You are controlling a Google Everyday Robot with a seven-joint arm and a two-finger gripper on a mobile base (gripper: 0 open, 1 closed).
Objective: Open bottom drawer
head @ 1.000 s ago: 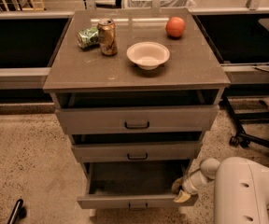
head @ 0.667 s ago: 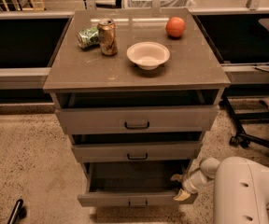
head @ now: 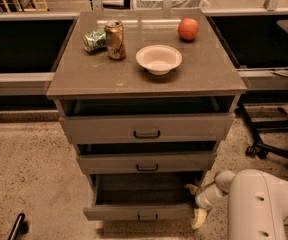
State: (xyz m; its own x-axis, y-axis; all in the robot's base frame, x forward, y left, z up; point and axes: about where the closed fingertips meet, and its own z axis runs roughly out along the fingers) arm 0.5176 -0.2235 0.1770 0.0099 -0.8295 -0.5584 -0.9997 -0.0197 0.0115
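Note:
The bottom drawer (head: 139,213) of the grey-brown cabinet stands pulled out, with its plain grey inside (head: 144,188) showing and a small dark handle (head: 147,217) at the centre of its front. My gripper (head: 194,203) is at the right end of that drawer front, at the end of the white arm (head: 264,206) coming in from the lower right. Its two yellowish fingertips (head: 190,187) stand apart, one above and one below the drawer's right corner, and hold nothing. The middle drawer (head: 146,162) and the top drawer (head: 146,128) are each a little way out.
On the cabinet top (head: 84,79) stand a drink can (head: 115,39), a green can lying on its side, a white bowl (head: 158,59) and an orange fruit (head: 188,29). An office chair base (head: 269,144) stands at the right. A dark object (head: 16,226) lies on the floor at the lower left.

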